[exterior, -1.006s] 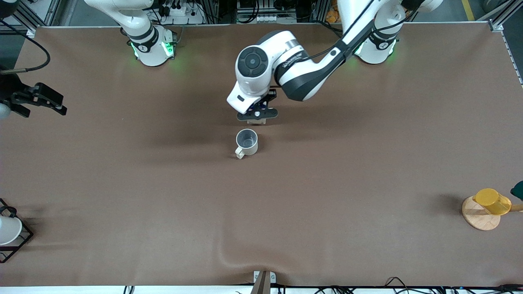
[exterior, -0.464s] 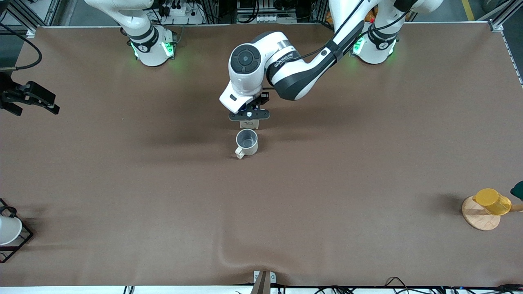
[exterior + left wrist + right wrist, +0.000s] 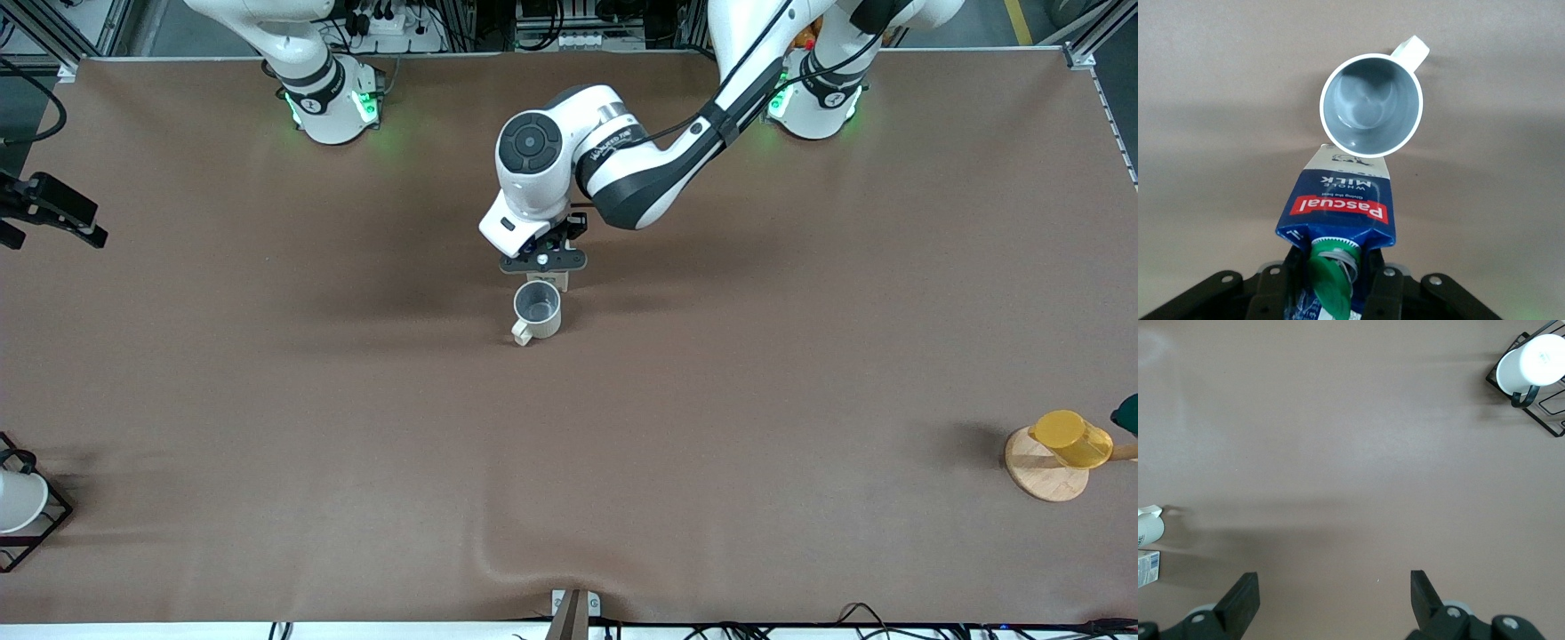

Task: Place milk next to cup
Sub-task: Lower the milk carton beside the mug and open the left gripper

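The left gripper (image 3: pixel 543 263) is clamped on the milk (image 3: pixel 1338 207), its two fingers (image 3: pixel 1271 293) pressing the carton's sides just below the green cap (image 3: pixel 1331 283). It holds the carton over the middle of the surface (image 3: pixel 356 400), directly above the spot just beside the cup (image 3: pixel 537 310), on the side farther from the front camera. In the left wrist view the carton's white lower edge sits right against the cup's rim, with the red label band and dark blue panel facing the camera; whether the carton's base already rests on the surface is hard to tell, since the gripper and wrist cover most of it from the front. Only a pale sliver of the carton shows below the gripper in the front view.

The cup stands upright, grey inside, its small loop handle (image 3: pixel 521 335) turned toward the front camera and away from the milk.

The right gripper (image 3: pixel 1331 597) waits with its fingers spread wide and nothing between them, over the right arm's end of the surface.

A white cup in a black wire rack (image 3: pixel 18 507) sits at that end, near the front edge. A yellow cup (image 3: pixel 1071 438) hangs on a wooden mug stand with a round base at the left arm's end.
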Available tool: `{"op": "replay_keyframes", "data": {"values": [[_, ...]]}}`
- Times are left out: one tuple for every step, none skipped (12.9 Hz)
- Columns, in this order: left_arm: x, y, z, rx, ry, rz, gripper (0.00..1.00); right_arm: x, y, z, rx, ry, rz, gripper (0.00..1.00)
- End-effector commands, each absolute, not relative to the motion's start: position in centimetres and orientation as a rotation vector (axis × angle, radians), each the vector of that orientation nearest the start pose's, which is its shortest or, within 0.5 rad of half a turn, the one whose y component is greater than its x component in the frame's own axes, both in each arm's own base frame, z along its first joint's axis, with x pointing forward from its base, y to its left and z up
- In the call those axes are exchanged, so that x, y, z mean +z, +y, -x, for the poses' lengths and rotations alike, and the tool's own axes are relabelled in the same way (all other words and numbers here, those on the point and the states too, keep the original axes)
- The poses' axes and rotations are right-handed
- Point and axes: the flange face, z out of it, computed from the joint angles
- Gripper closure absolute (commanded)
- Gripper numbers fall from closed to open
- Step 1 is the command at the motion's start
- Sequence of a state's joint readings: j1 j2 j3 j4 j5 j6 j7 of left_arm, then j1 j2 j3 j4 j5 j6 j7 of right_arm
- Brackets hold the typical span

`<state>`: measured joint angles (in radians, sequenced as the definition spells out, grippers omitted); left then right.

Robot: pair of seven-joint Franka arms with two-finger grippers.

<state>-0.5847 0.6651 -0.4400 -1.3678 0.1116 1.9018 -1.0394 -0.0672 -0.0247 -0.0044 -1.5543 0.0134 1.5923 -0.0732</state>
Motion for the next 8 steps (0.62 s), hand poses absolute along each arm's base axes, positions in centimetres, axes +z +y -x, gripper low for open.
{"op": "replay_keyframes", "data": {"values": [[35.0, -57.4, -43.3, 0.226, -0.055, 3.15, 0.73, 65.1, -3.7, -54.8, -0.096, -0.017, 3.125, 0.0], [35.1, -57.4, -43.3, 0.223, -0.055, 3.153, 0.7, 65.1, -3.7, -54.7, -0.091, -0.017, 3.125, 0.0], [35.0, -57.4, -43.5, 0.219, -0.061, 3.158, 0.58, 65.1, -3.6, -54.7, -0.088, -0.02, 3.126, 0.0], [35.0, -57.5, -43.5, 0.212, -0.066, 3.172, 0.16, 65.0, -3.6, -54.8, -0.086, -0.022, 3.126, 0.0], [35.1, -57.6, -43.5, 0.207, -0.062, 3.176, 0.0, 64.9, -3.5, -54.8, -0.083, -0.025, 3.126, 0.0], [35.6, -57.5, -43.6, 0.198, -0.068, 3.181, 0.0, 64.9, -3.5, -54.8, -0.086, -0.025, 3.125, 0.0], [36.7, -57.1, -44.1, 0.188, -0.088, 3.192, 0.0, 64.9, -3.5, -54.8, -0.083, -0.022, 3.126, 0.0], [38.2, -56.9, -44.0, 0.169, -0.098, 3.205, 0.0, 64.9, -3.6, -54.8, -0.083, -0.02, 3.126, 0.0]]}}
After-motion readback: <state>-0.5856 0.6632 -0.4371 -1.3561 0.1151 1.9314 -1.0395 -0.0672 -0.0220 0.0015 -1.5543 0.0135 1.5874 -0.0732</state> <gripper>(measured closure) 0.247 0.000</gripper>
